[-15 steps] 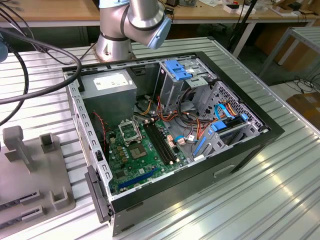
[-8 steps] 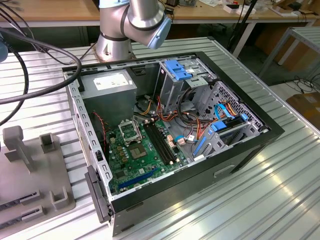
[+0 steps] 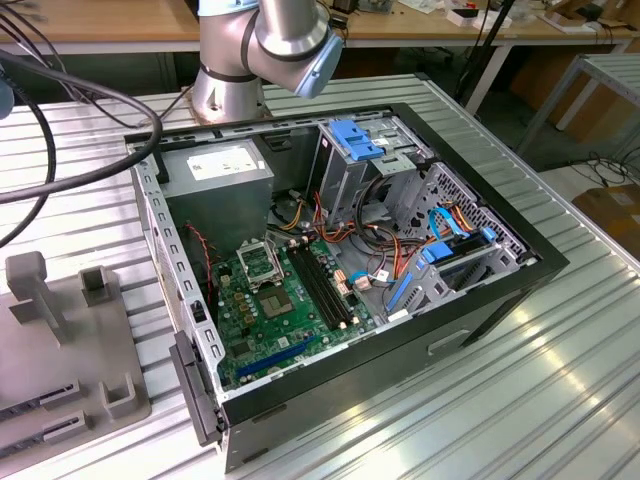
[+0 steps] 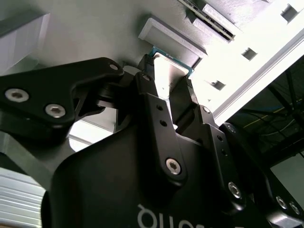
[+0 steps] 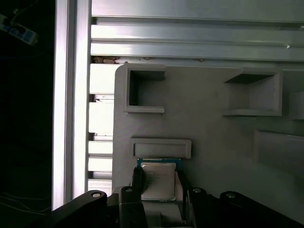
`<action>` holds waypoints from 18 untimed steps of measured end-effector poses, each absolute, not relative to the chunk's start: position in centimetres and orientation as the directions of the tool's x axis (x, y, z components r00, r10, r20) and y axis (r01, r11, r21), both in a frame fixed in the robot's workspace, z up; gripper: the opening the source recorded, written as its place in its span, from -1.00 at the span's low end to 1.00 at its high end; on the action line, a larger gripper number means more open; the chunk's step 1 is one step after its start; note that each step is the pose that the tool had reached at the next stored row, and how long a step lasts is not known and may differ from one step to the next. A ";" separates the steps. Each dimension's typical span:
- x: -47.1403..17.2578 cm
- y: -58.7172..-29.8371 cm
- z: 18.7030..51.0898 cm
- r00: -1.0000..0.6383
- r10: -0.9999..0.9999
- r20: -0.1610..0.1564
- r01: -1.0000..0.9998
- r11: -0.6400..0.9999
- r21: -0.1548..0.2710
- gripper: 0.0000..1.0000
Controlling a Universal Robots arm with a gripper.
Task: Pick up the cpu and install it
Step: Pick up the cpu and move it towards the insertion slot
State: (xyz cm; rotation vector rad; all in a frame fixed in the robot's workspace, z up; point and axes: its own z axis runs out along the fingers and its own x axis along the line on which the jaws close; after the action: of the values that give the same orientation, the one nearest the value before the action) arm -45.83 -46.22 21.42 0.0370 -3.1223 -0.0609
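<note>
Gripper: in both wrist views I see my gripper (image 5: 159, 186) clenched on the cpu (image 5: 158, 175), with one black finger (image 5: 137, 184) against each of two opposite edges.
Cpu: it has a silver-grey top with a teal rim peeking out. It sits at the grey fixture (image 5: 213, 109), just beside a raised bar (image 5: 161, 148). Whether it is resting on the fixture or just off it I cannot tell.
Writing: in the second wrist view there is white lettering (image 4: 156, 218) on the gripper body, clipped by the frame edge. In the exterior view a white label (image 3: 222, 162) lies on the power supply (image 3: 255, 178); I cannot make out its print.
Case: the black computer case (image 3: 500, 290) lies open. The green motherboard (image 3: 255, 335) is inside with its silver-framed socket (image 3: 258, 262) uncovered, and blue drive clips (image 3: 360, 138) sit above it.
Fixture: it lies at the exterior view's left, well apart from the socket.
Surface: a ribbed aluminium table (image 3: 560, 400) carries both the case and the fixture.
Arm: a silver joint (image 3: 285, 40) stands behind the case.
Room: wooden benches (image 3: 100, 20) run along the back, black cables (image 3: 70, 95) loop in from the exterior view's left, and a cardboard box (image 3: 615, 215) sits at its right.
</note>
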 end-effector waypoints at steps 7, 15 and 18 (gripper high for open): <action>-45.8 -46.2 22.3 -1.000 -0.024 0.018 -0.023 0.999 0.040 -0.23; -45.8 -46.2 22.6 -1.000 -0.024 0.018 -0.023 0.999 0.041 -0.23; -45.8 -46.2 22.6 -1.000 -0.024 0.018 -0.023 0.999 0.041 -0.23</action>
State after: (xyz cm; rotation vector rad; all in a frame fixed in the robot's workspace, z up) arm -45.82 -46.22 22.61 0.0371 -3.1221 -0.0635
